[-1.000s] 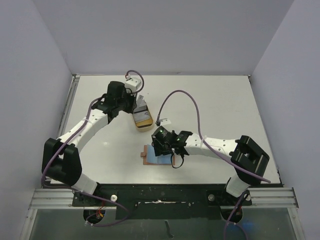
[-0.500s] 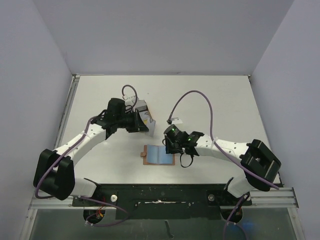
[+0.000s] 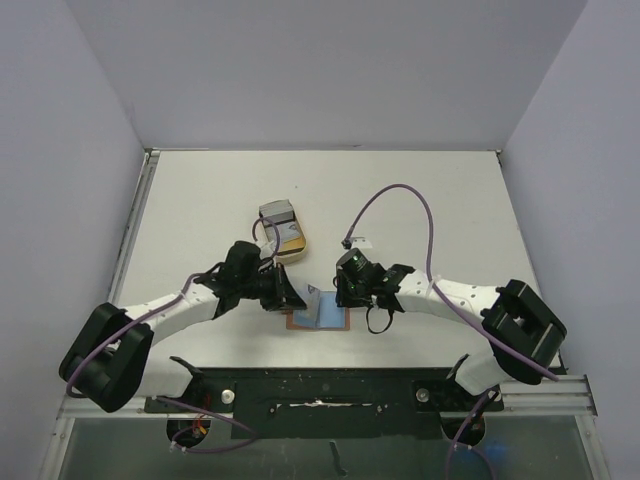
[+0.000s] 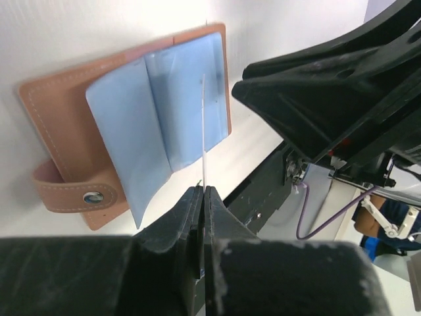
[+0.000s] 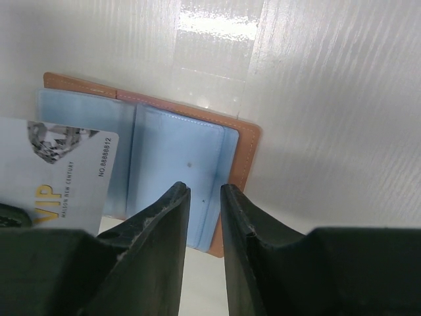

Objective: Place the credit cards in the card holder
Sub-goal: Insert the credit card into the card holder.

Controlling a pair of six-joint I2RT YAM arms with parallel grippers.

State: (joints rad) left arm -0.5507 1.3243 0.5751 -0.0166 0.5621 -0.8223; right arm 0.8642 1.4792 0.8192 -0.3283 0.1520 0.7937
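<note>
Pressed together, the jaws of the left gripper [image 4: 202, 192] pinched one credit card [image 5: 60, 170] by one edge and held it upright, edge-on over the open card holder [image 4: 174, 108]. The holder lay flat on the table [image 3: 430, 200] between the two arms, blue-grey pockets facing up. On the right gripper [image 5: 204, 191] the jaws stood a narrow slit apart just over one of those pockets, and I could see nothing clamped between them. The remaining cards [image 3: 278, 213] sat in the tan tray [image 3: 297, 250], farther back. My worry was the entry: the card looked to hang close to the fold rather than at a pocket mouth, so a push down could jam it on the spine or buckle the soft flap. With the right fingers not clearly pinning the holder, I judged that a skewed push could also drag it across the table, or the card could pivot in so thin a pinch.
</note>
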